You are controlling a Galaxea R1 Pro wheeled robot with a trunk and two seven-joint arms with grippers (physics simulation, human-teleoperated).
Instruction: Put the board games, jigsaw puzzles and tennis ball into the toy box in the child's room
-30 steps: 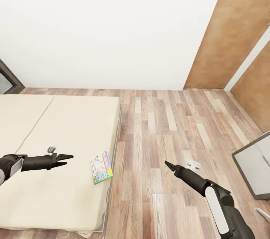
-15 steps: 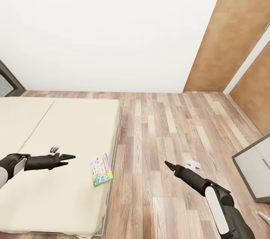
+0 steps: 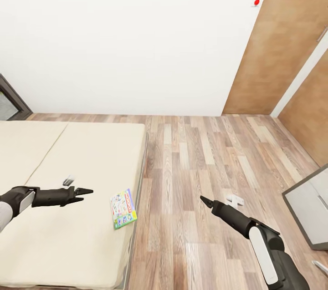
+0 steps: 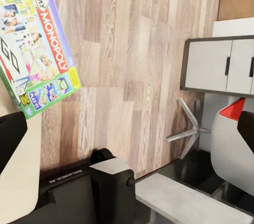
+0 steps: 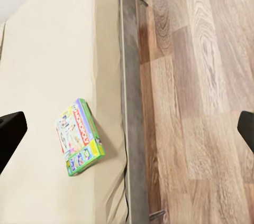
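Observation:
A Monopoly board game [image 3: 123, 208] with a green-edged colourful box lies flat on the beige bed [image 3: 68, 244], close to the bed's right edge. It also shows in the left wrist view [image 4: 34, 57] and the right wrist view [image 5: 79, 137]. My left gripper [image 3: 86, 192] hovers over the bed, open, a short way left of the game with nothing between its fingers. My right gripper [image 3: 203, 200] is open over the wood floor, to the right of the bed and apart from the game. The table, toy box, puzzles and tennis ball are out of view.
A small grey-white piece is part of the left gripper's arm. A small white piece is part of the right gripper's arm. A grey cabinet [image 3: 310, 203] stands at the right, wooden doors [image 3: 282, 44] behind it. A chair base [image 4: 185, 129] shows beside the cabinet.
The whole picture has slid down a little, so the camera has moved. My left gripper has edged slightly right toward the game. The right arm holds its place.

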